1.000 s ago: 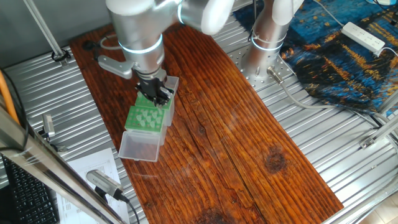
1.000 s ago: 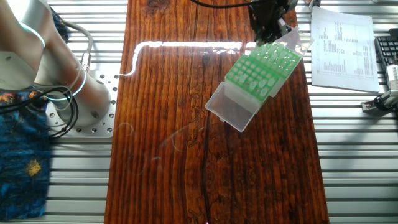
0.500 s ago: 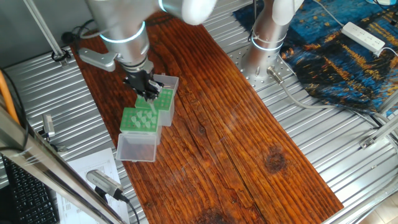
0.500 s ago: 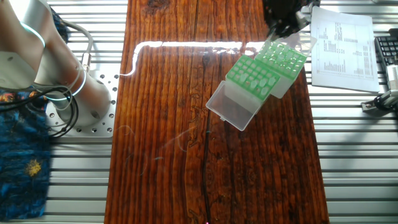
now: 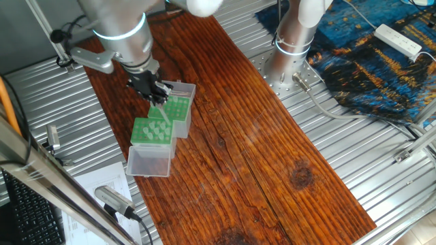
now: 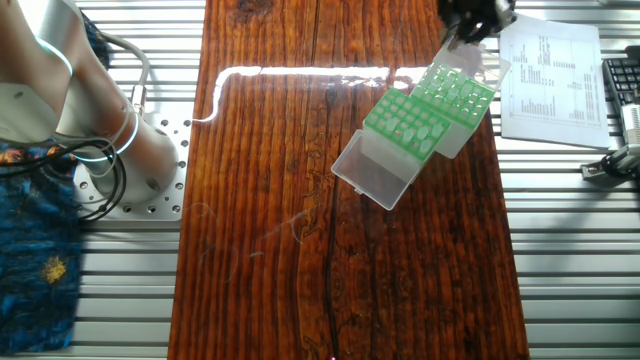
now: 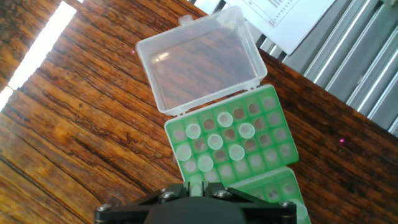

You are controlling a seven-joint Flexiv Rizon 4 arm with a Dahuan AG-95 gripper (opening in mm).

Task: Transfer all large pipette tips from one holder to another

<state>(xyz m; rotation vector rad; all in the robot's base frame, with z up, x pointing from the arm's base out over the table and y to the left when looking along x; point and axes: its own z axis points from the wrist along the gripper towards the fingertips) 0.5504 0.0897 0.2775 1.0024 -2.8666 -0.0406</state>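
Two green racks stand side by side on the wooden board. The rack with the open clear lid (image 7: 199, 59) holds several large pipette tips (image 7: 215, 141) standing upright in its holes (image 5: 151, 131). The other green rack (image 5: 178, 107) sits beside it in a clear box, and most of its holes are hidden in the hand view (image 7: 273, 186). My gripper (image 5: 157, 97) hovers above the racks, shut on one pale tip (image 5: 163, 112) that hangs down from the fingers. The hand view shows this tip (image 7: 196, 183) pinched between the jaws. In the other fixed view the gripper (image 6: 462, 28) is at the top edge.
The robot base (image 5: 293, 41) stands at the back on the slatted metal table. A printed sheet (image 6: 550, 70) and a keyboard (image 6: 622, 80) lie beside the board. A blue cloth (image 5: 368, 61) with a power strip (image 5: 398, 39) lies at the right.
The gripper has risen from the boxed rack and moved left and back, lifting one tip clear of the holes. The racks shifted slightly.
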